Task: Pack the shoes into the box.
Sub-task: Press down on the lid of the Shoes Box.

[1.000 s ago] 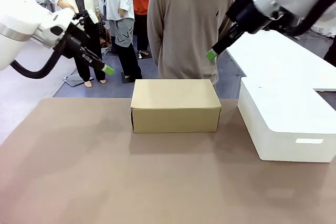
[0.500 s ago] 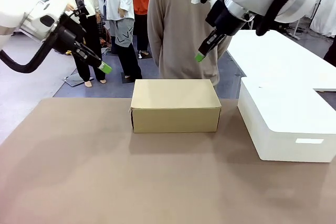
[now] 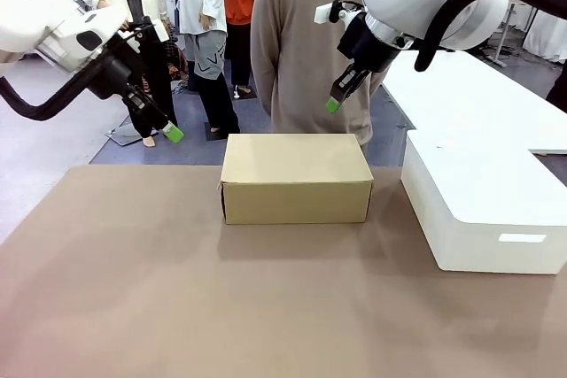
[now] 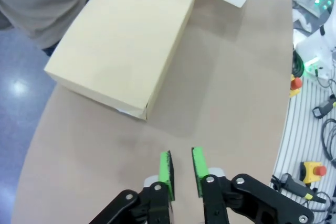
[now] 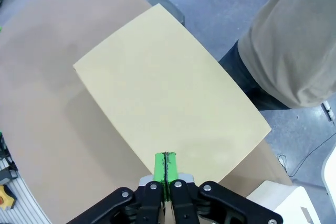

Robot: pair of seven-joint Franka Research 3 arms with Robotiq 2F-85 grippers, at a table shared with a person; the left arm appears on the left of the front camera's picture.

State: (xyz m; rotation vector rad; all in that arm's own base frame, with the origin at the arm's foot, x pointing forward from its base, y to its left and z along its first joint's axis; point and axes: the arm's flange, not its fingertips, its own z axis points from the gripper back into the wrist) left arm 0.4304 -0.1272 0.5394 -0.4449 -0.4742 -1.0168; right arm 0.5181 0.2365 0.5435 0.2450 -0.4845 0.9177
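I have the brown cardboard shoebox (image 3: 296, 178) sitting with its flap lid down, near the far edge of the worktop (image 3: 177, 298), about in the middle of it. A person in a beige sweater (image 3: 306, 42) stands right behind it on the far side. To the box's right, close beside it but with a gap between them, is a larger white rectangular box (image 3: 483, 210) that runs off the picture's right side.

My left end effector (image 3: 172, 134) hangs in the air off the far left corner of the worktop, well apart from the shoebox and higher than its lid. From the left wrist camera I see its two green pads (image 4: 166, 167) a little apart, with a narrow slot of worktop showing between them and nothing in it; the shoebox (image 4: 124, 43) lies ahead of them at an angle.

My right end effector (image 3: 333, 105) hovers above the far right part of the shoebox lid, not touching it. From the right wrist camera its pads (image 5: 160, 169) are pressed together with only a thin dark seam between them, nothing gripped, and the closed lid (image 5: 170, 108) spreads out below, with the person's sweater at the upper right.
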